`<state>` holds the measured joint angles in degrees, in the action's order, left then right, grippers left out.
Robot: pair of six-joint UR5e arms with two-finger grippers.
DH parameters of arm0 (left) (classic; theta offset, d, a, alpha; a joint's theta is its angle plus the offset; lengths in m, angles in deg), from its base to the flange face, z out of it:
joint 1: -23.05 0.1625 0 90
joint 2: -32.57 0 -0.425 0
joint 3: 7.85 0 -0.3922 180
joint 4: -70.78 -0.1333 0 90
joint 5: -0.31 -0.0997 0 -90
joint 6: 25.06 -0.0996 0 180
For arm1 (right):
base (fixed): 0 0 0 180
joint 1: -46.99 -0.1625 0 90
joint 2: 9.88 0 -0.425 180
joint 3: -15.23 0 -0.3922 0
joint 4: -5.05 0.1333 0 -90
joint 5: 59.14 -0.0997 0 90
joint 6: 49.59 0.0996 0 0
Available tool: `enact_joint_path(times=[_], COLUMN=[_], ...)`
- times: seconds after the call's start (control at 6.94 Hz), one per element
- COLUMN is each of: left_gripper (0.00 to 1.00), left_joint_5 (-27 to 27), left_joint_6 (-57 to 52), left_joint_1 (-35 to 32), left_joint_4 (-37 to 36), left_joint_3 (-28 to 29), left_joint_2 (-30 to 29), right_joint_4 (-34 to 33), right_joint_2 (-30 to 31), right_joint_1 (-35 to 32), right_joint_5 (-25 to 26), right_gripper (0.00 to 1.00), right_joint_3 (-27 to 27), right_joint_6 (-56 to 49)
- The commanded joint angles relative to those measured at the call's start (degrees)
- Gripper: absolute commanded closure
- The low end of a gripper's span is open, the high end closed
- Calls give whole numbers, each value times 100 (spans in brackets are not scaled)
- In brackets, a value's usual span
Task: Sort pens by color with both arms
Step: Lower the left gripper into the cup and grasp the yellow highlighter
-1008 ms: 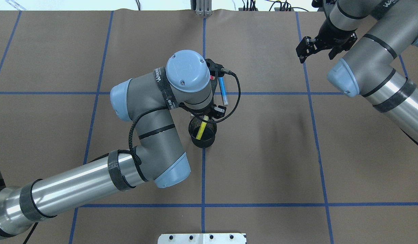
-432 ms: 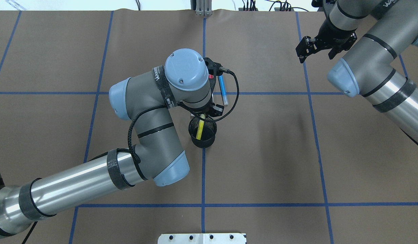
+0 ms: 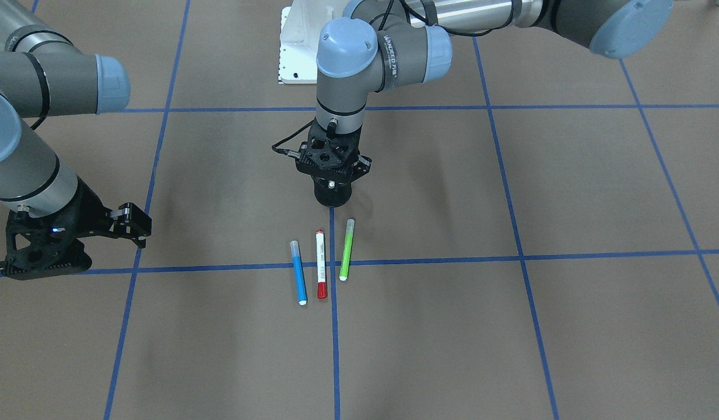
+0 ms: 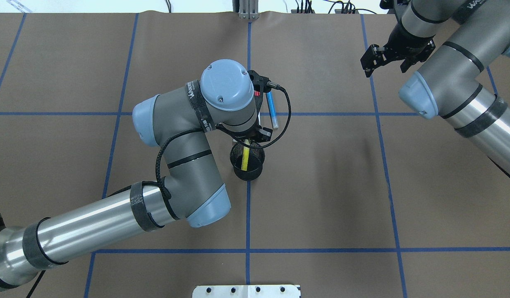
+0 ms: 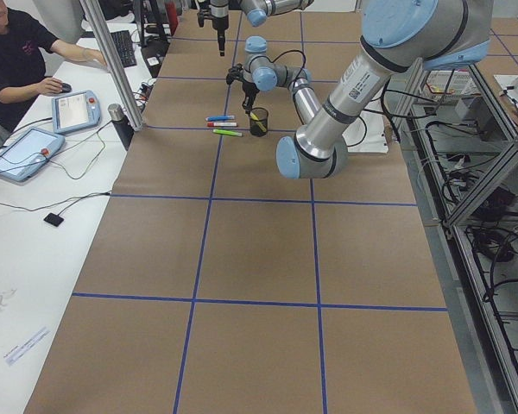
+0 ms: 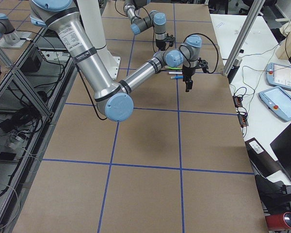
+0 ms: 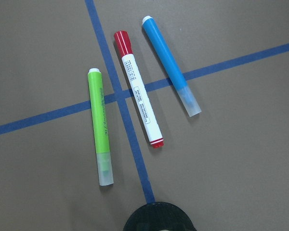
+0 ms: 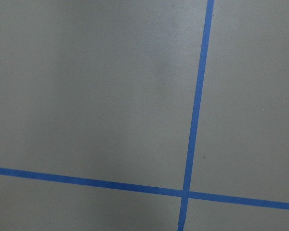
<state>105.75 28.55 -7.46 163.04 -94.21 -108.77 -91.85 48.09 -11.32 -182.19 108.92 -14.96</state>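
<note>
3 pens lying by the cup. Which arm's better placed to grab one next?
Left, probably. The left gripper hangs over the cup, right beside the blue pen, red pen and green pen, all in its wrist view. The right gripper is open but far off to the side.

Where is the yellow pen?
In the overhead view, the yellow pen leans inside the black mesh cup at the table's middle, near the blue pen.

Robotics lab. Table [image 5: 259, 259] papered brown, gridded with blue tape [image 5: 314, 250]. Left arm [image 4: 114, 219] and right arm [image 4: 465, 95] reach over table. Beside table: white bench [image 5: 34, 259] with teach pendants [image 5: 73, 110], person [image 5: 13, 47] with hand on mouse, aluminium frame posts [image 5: 112, 69], cable tangles [image 5: 492, 233].
</note>
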Motion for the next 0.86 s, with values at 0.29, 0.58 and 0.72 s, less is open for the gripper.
enact_joint_path(times=[0.29,0.58,0.72], left_gripper=[95,96,96], left_joint_5=[21,65,74], left_joint_6=[-44,-35,-44], left_joint_1=[-34,-218,-376], left_joint_4=[-779,-918,-1024], left_joint_3=[-812,-917,-918], left_joint_2=[-43,-191,-305], right_joint_4=[5,5,-4], right_joint_2=[4,4,12], right_joint_1=[4,4,4], right_joint_5=[0,0,0], right_gripper=[1,1,1], right_joint_3=[18,35,44], right_joint_6=[9,0,0])
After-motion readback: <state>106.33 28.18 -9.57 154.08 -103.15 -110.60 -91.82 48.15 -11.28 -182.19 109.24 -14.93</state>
